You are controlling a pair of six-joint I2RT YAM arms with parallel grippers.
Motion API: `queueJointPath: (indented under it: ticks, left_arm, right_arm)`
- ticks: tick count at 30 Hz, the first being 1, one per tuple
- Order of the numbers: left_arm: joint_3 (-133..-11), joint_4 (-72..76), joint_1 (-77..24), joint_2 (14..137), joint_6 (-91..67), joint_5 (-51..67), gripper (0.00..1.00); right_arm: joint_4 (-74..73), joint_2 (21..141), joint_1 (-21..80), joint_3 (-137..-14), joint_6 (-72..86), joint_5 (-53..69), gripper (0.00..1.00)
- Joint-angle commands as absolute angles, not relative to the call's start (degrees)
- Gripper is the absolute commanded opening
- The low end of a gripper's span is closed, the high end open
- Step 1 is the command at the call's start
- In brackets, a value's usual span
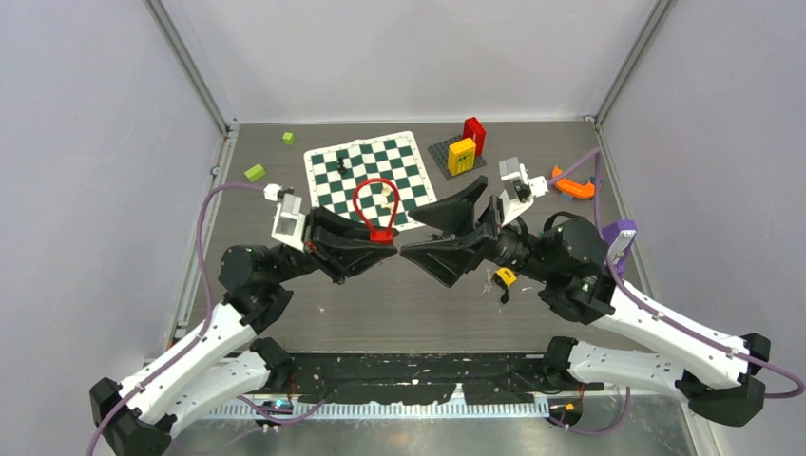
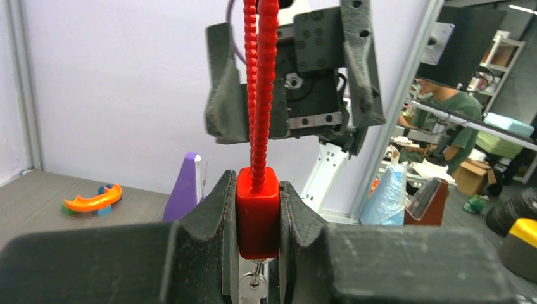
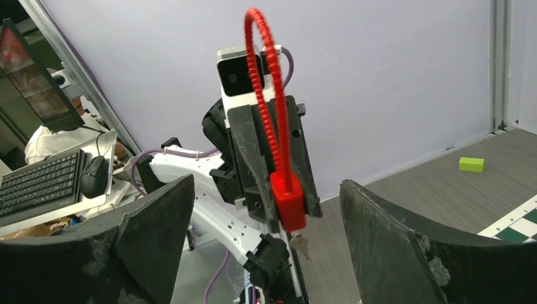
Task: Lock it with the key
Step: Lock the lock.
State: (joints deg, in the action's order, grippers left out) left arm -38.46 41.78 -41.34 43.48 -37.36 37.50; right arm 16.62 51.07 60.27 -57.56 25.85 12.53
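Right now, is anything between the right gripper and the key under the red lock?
Nothing visible: the open right gripper faces the red lock in the left gripper, its key hanging below, open air between.

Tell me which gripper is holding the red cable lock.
The left gripper: it is shut on the body of the red cable lock, loop upright. The right gripper faces it, wide open and holding nothing.
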Motion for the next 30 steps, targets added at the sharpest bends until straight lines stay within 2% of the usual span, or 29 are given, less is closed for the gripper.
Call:
queueJointPath:
  ticks: [1,4,6,9,11,13,14,18,24,30]
  left_arm:
    - [-41.9,39.8,-41.4,42.8,-37.9,29.8,0.0]
    - [-42.5,36.1,-41.4,41.8,-40.0,21.9,0.0]
    - [-42.4,34.4,-41.4,41.2,-42.5,17.5,0.0]
    - [-42.7,33.2,-41.4,40.6,-45.5,13.5,0.0]
    - [-43.1,32.2,-41.4,40.6,-46.7,12.3,0.0]
    - [-43.7,30.1,-41.4,40.3,-47.8,10.8,0.0]
    - [-44.0,28.8,-41.4,40.3,-48.4,10.0,0.0]
    - [-44.0,29.0,-41.4,40.4,-49.9,10.2,0.0]
    - [-45.4,30.0,-41.3,40.5,-51.2,12.4,0.0]
    - [-49.4,27.5,-39.5,42.2,-52.5,17.9,0.0]
  right_arm:
    - [16.2,47.9,60.5,-56.3,26.2,11.4,0.91]
    - [15.4,47.2,60.5,-53.0,23.1,8.9,0.85]
    - [15.3,47.7,60.5,-51.4,21.2,8.0,0.77]
    - [14.1,50.4,60.8,-51.2,19.0,6.2,0.57]
    - [13.6,51.9,61.9,-51.5,15.9,3.4,0.47]
    - [13.4,53.1,63.5,-52.4,13.5,-0.7,0.43]
    - [13.6,53.9,64.0,-52.6,13.0,-2.4,0.44]
    - [17.4,55.6,64.2,-53.5,15.4,-1.8,0.67]
    - [27.4,57.2,62.8,-52.5,29.0,10.8,0.76]
    - [40.6,58.4,54.7,-47.5,45.3,21.1,0.82]
